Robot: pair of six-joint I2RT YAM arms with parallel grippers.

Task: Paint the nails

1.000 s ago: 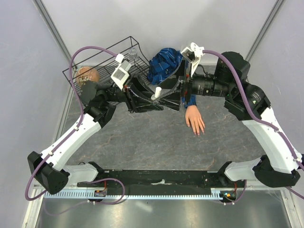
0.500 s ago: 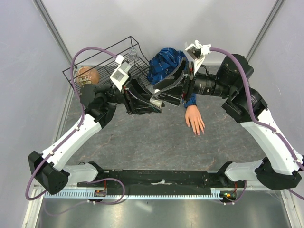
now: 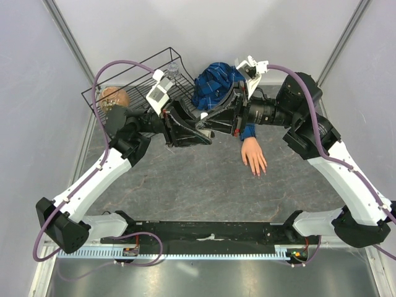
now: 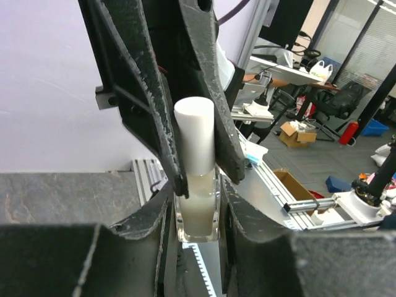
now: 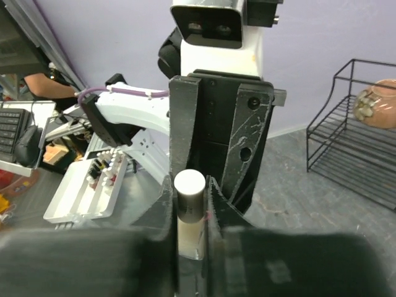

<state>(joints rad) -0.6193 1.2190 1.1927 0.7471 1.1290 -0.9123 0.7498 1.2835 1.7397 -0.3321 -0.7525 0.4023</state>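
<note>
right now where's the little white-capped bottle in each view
left wrist: bottle dead centre, upright, body in the left gripper, the right gripper with its jaws either side of the white cap.
right wrist: bottom centre, cap end nearest the camera, between the jaws.
top external: nearly hidden at centre, where the two grippers meet.
shared landmark: the wire rack, seen in top external and right wrist only.

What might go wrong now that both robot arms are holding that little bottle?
The right end effector pinches only the smooth white cap, so it may slip when twisting. If the left end effector loosens on the bottle, polish might spill on the table, not the nails.
</note>
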